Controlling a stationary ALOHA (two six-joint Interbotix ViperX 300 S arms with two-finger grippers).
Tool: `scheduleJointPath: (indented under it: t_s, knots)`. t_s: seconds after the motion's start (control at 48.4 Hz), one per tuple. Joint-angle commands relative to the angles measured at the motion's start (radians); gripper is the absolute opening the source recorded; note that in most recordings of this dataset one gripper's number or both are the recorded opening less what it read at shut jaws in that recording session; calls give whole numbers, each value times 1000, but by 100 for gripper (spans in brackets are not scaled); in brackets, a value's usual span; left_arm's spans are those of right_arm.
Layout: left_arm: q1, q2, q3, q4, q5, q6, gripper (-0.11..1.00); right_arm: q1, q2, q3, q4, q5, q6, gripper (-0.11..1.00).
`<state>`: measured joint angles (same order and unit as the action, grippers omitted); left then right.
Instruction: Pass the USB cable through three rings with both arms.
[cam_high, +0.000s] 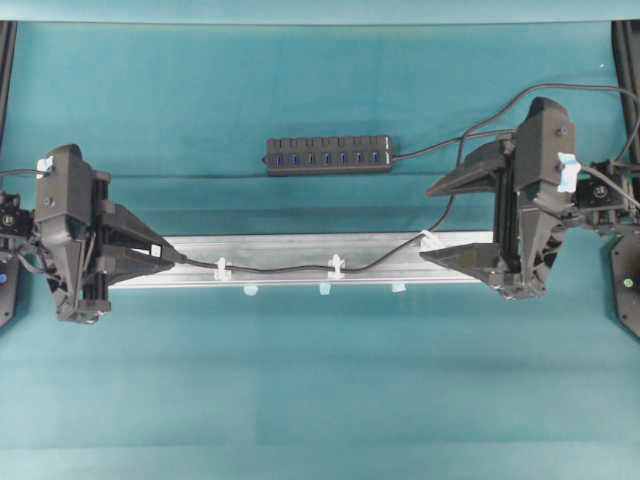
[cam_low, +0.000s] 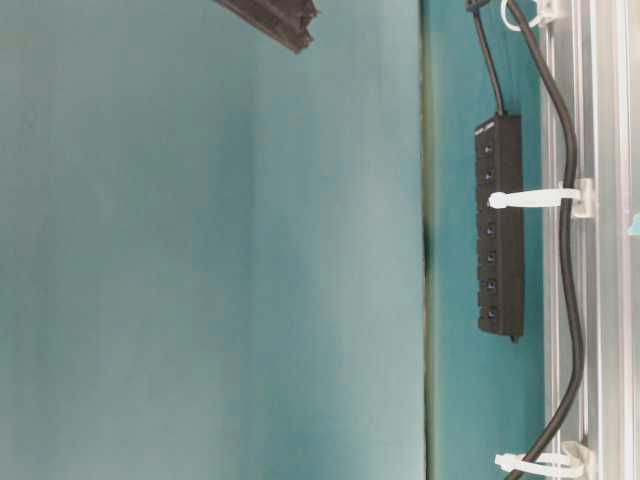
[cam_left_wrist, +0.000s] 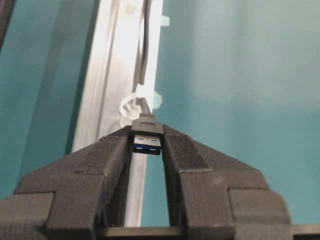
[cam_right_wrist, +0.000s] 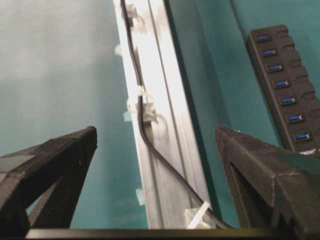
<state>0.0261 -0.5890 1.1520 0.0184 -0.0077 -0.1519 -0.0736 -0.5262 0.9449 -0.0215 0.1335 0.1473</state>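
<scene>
On the long silver aluminium rail (cam_high: 300, 250), the thin black USB cable (cam_high: 275, 268) runs through three small white plastic rings (cam_high: 336, 266). At the rail's left end the left gripper (cam_high: 170, 255) pinches the cable's plug between its jaws; the right gripper (cam_high: 455, 220) hangs above the right end, jaws spread wide and empty.

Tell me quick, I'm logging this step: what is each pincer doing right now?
Left pincer: closed on the plug of the USB cable.
Right pincer: open wide, holding nothing.
</scene>
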Motion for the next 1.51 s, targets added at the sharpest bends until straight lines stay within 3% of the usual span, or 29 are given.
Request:
scheduleJointPath:
  t_s: [0.0, 1.487]
  knots:
    - [0, -5, -15, 3, -12, 0, 22, 3, -14, -6, 2, -9, 3, 77]
    - [0, -5, -15, 3, -12, 0, 22, 26, -11, -8, 2, -29, 3, 77]
